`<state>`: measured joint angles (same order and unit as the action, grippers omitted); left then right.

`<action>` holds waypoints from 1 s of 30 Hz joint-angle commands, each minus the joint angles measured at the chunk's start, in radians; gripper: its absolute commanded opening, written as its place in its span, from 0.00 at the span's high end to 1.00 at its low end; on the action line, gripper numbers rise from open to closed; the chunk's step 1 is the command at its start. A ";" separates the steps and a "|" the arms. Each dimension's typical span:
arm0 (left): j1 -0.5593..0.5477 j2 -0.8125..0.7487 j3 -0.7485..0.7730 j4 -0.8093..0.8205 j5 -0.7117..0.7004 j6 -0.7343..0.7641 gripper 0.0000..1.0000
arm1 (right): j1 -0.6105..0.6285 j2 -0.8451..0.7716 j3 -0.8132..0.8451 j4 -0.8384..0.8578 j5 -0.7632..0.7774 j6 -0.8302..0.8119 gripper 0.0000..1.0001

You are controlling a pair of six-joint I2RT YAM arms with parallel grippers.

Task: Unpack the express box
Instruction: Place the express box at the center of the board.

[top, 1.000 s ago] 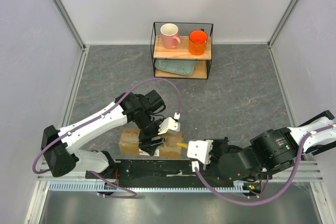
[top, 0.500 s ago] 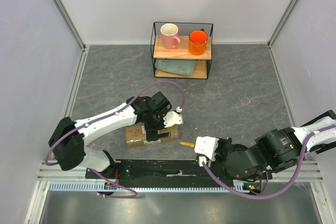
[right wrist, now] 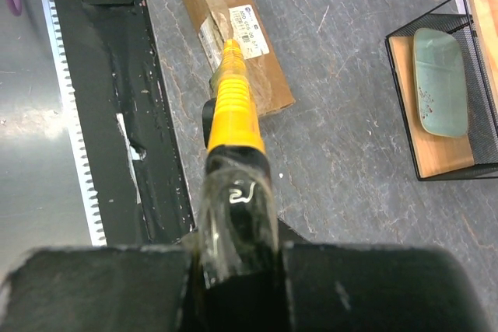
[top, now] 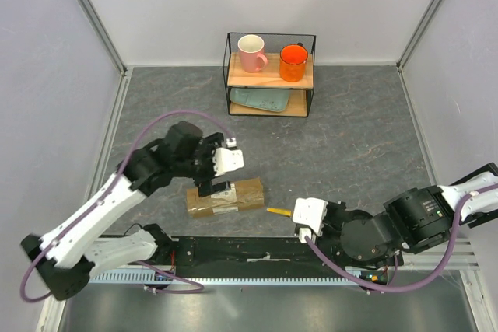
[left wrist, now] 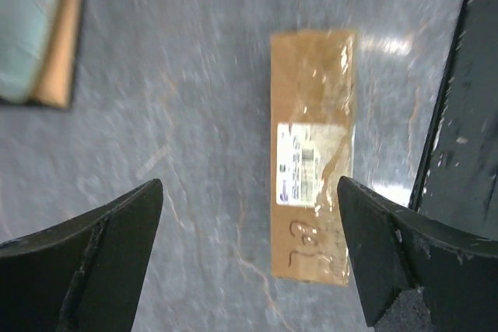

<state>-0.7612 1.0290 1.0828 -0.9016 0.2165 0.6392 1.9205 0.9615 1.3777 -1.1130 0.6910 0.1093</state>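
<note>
The box [top: 226, 196] lies flat on the table [top: 350, 138], near edge, just far of the black rail [top: 233, 250], label [left wrist: 307, 165] facing up. Its long axis runs left-right, with the right end kicked a bit farther back.

The left fingers [left wrist: 109, 231] hang spread wide above it, gripping nothing. The right fingers [right wrist: 117, 285] are clamped on the yellow knife [right wrist: 233, 106], tip aimed left at the box's right end and just beside it. Can't tell if the blade is out.

Looks like the tape-cutting step. Best bet: the left arm drops and pins the left half of the box so it can't skid. Then the knife runs shallow along the long seam, so only tape gets cut and nothing inside does.
</note>
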 commanded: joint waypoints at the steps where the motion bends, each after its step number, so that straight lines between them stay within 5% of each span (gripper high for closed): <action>1: 0.007 -0.209 0.010 0.106 0.292 0.142 0.01 | 0.005 -0.026 0.000 0.047 0.025 0.020 1.00; 11: -0.013 -0.212 0.025 0.231 0.725 0.014 0.01 | 0.000 0.000 -0.114 0.275 0.084 -0.051 1.00; 21: -0.173 -0.193 0.083 0.253 0.715 -0.032 0.01 | -0.029 0.074 -0.085 0.295 0.059 -0.025 1.00; 30: -0.207 -0.185 0.055 0.260 0.733 -0.061 0.22 | -0.061 0.149 -0.043 0.343 0.068 -0.026 1.00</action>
<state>-0.9501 0.8398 1.1450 -0.6765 0.9154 0.6136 1.8671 1.0878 1.2736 -0.8356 0.7349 0.0788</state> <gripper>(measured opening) 0.801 0.077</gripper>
